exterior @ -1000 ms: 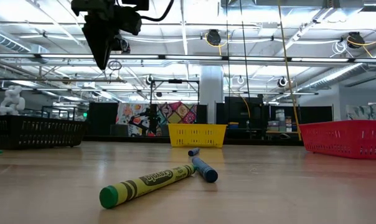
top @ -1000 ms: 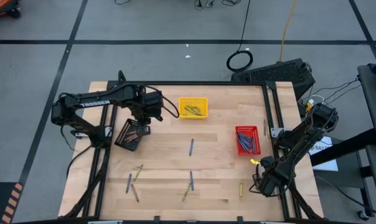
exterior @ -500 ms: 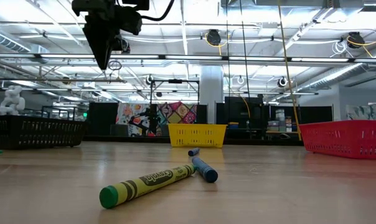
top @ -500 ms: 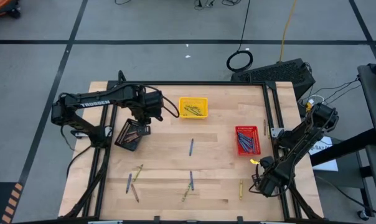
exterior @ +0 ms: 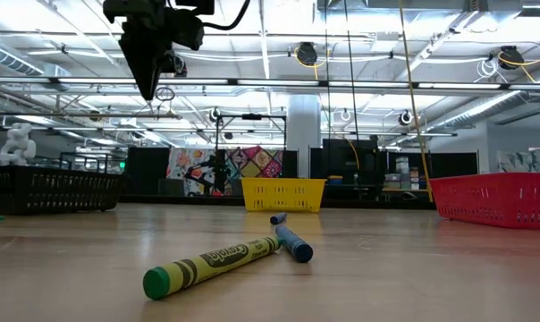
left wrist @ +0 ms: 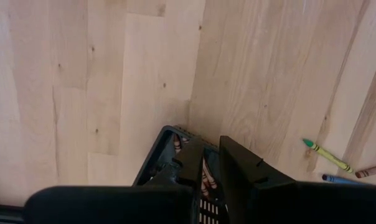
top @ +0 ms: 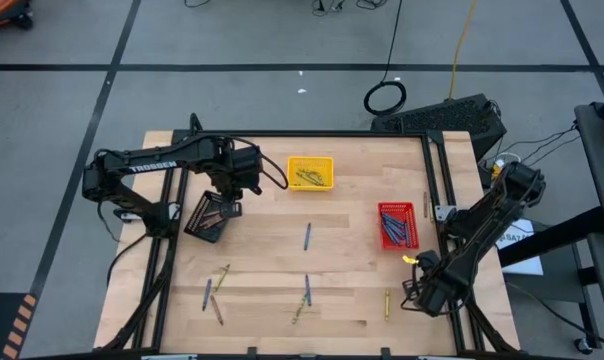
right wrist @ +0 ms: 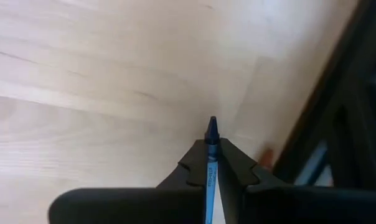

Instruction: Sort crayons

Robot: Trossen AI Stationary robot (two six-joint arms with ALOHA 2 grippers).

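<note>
My right gripper (right wrist: 211,163) is shut on a blue crayon (right wrist: 210,149) low over the table's near right corner (top: 414,293). My left gripper (left wrist: 208,167) hangs over the black tray (top: 210,215) at the far left, its fingers a narrow gap apart and empty. Brown crayons lie in that tray (left wrist: 175,144). Loose crayons lie flat on the table: a blue one (top: 307,236) mid-table, another blue one (top: 307,290), an olive one (top: 298,312), a yellow one (top: 387,305), and a few at the near left (top: 214,295). My right gripper pinches the blue crayon between its two fingers, the fingers lying along it. The pointed tip (right wrist: 211,122) sticks out past the fingertips. The crayon is lifted clear of the table.
A yellow tray (top: 310,160) with yellow crayons stands at the far middle. A red tray (top: 396,207) with blue crayons stands at the right. The black frame rail (top: 444,200) runs along the right edge, with a brown crayon (top: 426,205) beside it.
</note>
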